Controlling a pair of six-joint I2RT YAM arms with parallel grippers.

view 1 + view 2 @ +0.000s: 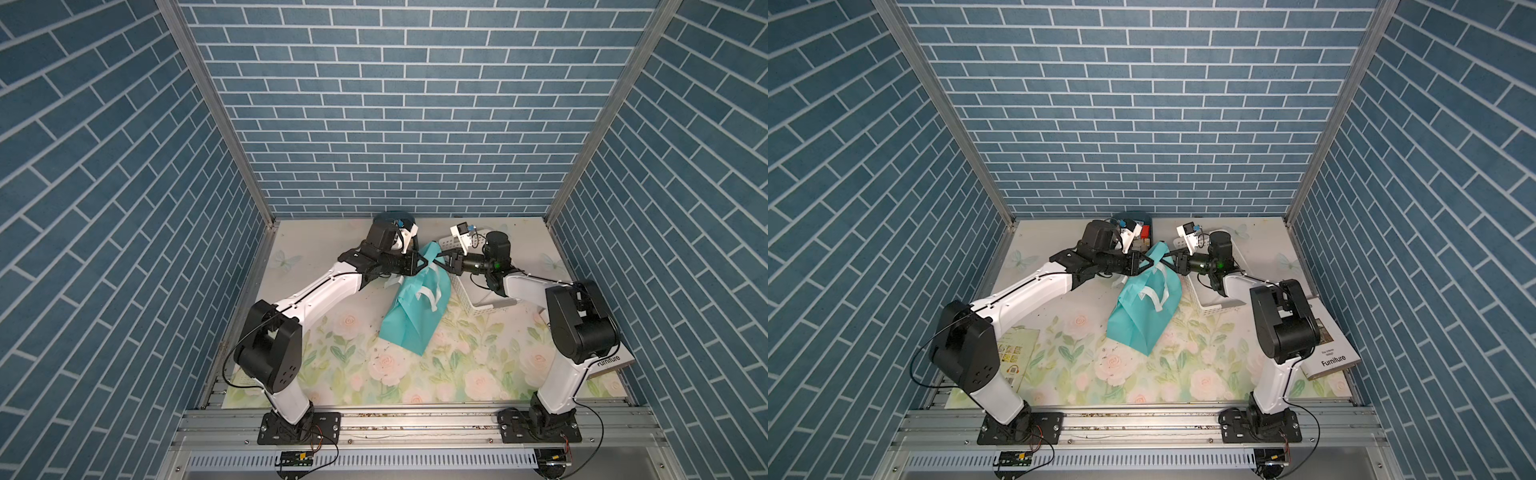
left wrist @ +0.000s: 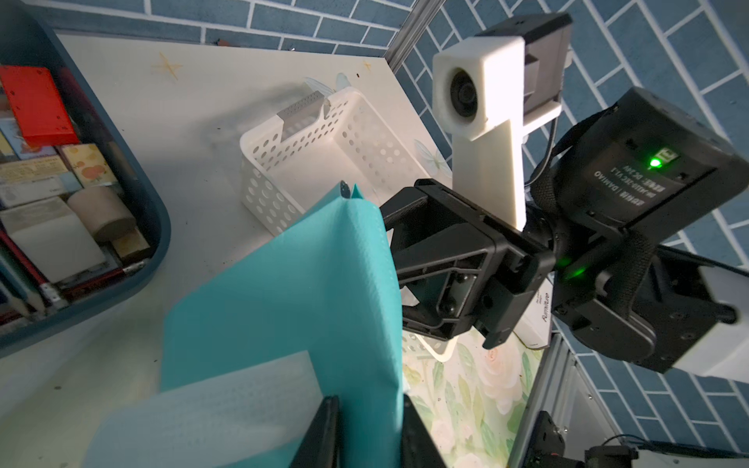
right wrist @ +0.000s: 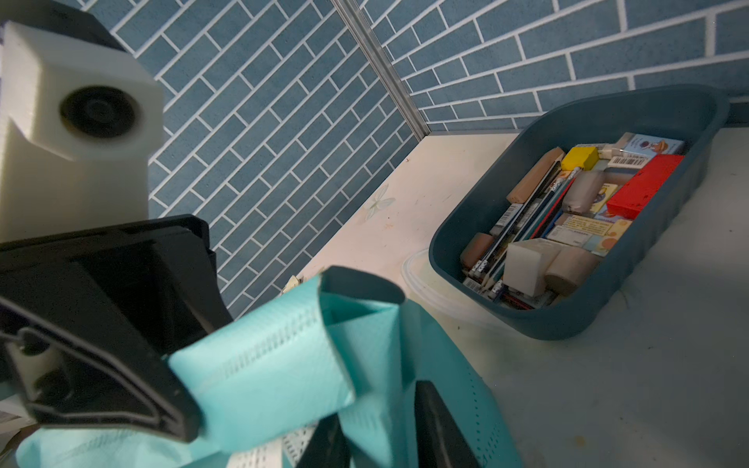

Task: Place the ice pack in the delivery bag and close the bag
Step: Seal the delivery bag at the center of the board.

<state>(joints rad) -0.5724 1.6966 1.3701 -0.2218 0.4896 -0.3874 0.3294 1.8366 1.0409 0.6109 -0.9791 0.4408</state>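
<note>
Together left claw (image 2: 367, 433), right claw (image 3: 381, 437) pinch delivery bag (image 1: 415, 316).

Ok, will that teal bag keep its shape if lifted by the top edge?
Probably floppy: the delivery bag folds over where the jaws pinch it. It may tip easily, since it leans. Its weight is unclear, as the inside is hidden.
</note>
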